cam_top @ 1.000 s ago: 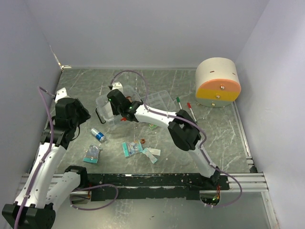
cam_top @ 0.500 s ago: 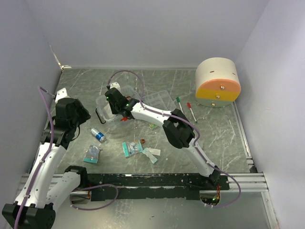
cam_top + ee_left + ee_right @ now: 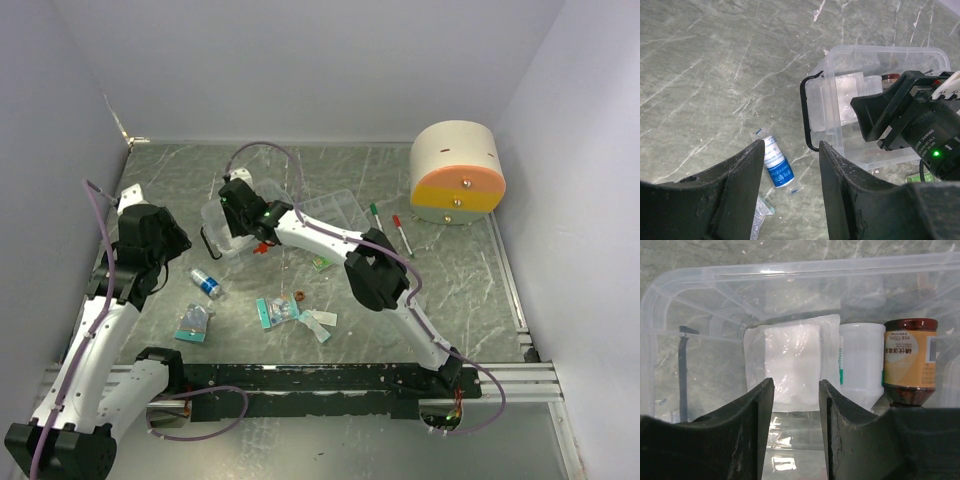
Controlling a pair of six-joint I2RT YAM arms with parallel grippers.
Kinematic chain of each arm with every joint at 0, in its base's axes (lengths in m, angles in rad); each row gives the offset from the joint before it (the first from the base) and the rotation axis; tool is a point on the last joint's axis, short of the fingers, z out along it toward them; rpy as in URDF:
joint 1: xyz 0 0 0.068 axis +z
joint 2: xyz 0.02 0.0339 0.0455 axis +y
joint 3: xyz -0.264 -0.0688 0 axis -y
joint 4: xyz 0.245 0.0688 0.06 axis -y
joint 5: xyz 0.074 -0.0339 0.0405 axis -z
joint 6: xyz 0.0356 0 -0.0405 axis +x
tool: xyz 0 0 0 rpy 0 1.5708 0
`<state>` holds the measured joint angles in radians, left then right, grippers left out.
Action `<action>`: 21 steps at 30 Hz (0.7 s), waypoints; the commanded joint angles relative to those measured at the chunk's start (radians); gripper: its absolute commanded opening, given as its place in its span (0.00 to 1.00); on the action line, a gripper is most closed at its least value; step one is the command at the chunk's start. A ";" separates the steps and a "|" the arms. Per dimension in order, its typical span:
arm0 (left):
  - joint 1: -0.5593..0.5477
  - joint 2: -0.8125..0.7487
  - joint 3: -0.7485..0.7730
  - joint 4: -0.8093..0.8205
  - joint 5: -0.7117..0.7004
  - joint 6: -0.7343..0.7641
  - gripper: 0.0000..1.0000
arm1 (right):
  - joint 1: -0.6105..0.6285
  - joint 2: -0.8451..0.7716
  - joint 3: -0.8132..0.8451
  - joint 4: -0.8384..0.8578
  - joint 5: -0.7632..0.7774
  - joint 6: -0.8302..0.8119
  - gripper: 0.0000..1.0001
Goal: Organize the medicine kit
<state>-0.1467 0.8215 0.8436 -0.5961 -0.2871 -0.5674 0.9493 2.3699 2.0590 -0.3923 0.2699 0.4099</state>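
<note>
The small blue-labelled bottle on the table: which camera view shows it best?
The left wrist view. The blue-labelled bottle lies close under that camera, so its blue label and white body are clear. The top external view shows it only as a tiny blue and white shape. The right wrist view does not show it.

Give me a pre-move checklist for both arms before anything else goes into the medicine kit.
1. Right gripper free of cargo: ok, jaws apart, nothing between them.
2. White packet inside the medicine kit: ok, it sits beside a white bottle and a brown jar.
3. Left gripper ready to pick: ok, open and empty above the blue-labelled bottle.
4. Kit opening free for the left arm: not ok, the right gripper hangs over it.
5. Everything packed: not ok, the blue-labelled bottle, sachets and pens lie on the table outside the kit.
</note>
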 commanded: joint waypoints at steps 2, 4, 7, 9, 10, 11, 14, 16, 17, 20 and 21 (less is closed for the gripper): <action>0.009 0.008 0.002 0.018 0.038 0.028 0.60 | -0.014 -0.053 0.014 -0.036 0.011 -0.004 0.41; 0.009 0.012 0.003 0.034 0.077 0.039 0.63 | -0.016 -0.085 -0.013 -0.016 0.001 -0.004 0.42; 0.009 0.022 0.008 0.042 0.118 0.042 0.65 | -0.025 -0.116 -0.047 0.017 -0.019 0.005 0.42; 0.009 0.030 0.010 0.042 0.127 0.038 0.65 | -0.030 -0.097 -0.034 0.003 -0.017 0.000 0.42; 0.009 0.033 0.009 0.044 0.130 0.035 0.65 | -0.032 -0.077 -0.016 -0.012 -0.017 -0.004 0.42; 0.009 0.035 0.008 0.045 0.133 0.035 0.65 | -0.032 -0.049 0.005 -0.030 -0.018 -0.010 0.42; 0.009 0.040 0.003 0.044 0.141 0.037 0.64 | -0.033 -0.005 0.052 -0.053 -0.037 -0.042 0.42; 0.009 0.047 0.004 0.040 0.137 0.040 0.64 | -0.034 0.014 0.072 -0.066 -0.055 -0.060 0.44; 0.009 0.050 0.004 0.036 0.136 0.042 0.64 | -0.034 0.026 0.086 -0.076 -0.066 -0.067 0.45; 0.009 0.060 0.002 0.040 0.135 0.042 0.65 | -0.035 0.065 0.136 -0.117 -0.089 -0.086 0.46; 0.009 0.066 0.004 0.039 0.137 0.038 0.65 | -0.036 0.076 0.149 -0.130 -0.088 -0.089 0.46</action>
<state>-0.1463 0.8757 0.8436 -0.5877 -0.1707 -0.5385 0.9161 2.3875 2.1441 -0.4541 0.2142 0.3622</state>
